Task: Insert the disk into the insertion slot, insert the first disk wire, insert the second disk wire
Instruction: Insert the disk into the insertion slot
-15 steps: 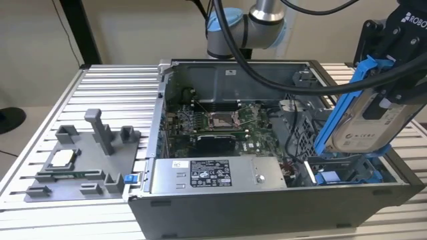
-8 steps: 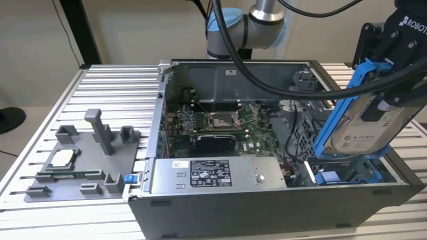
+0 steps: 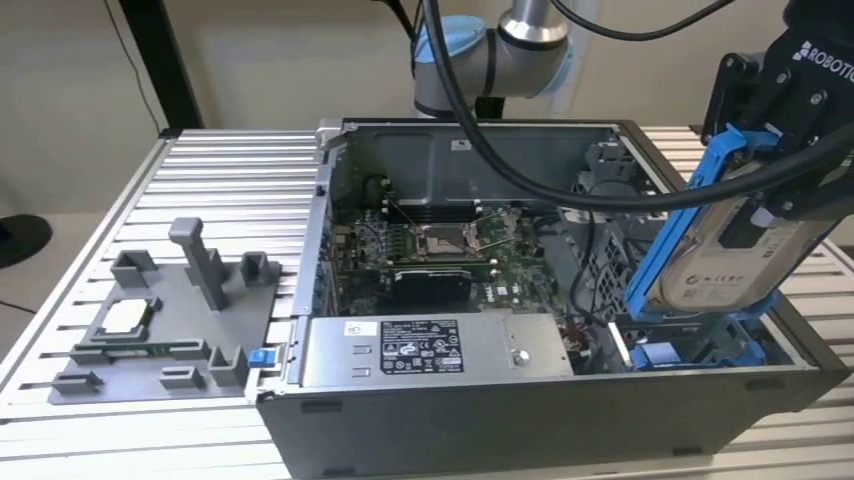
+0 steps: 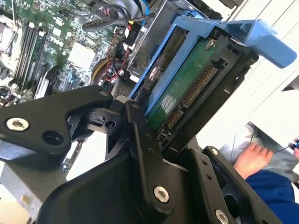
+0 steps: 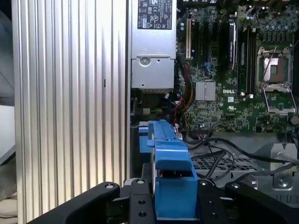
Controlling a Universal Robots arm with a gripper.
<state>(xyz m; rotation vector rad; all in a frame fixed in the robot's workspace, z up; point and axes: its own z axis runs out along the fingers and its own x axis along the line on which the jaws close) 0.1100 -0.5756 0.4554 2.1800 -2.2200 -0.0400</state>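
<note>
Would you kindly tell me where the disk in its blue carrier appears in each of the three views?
Exterior view: the disk tilts above the case, at the exterior view's right.
Second wrist view: disk in the claw, green circuit side showing.
First wrist view: disk edge-on, close to the camera.
Shared landmark: the motherboard.
</note>
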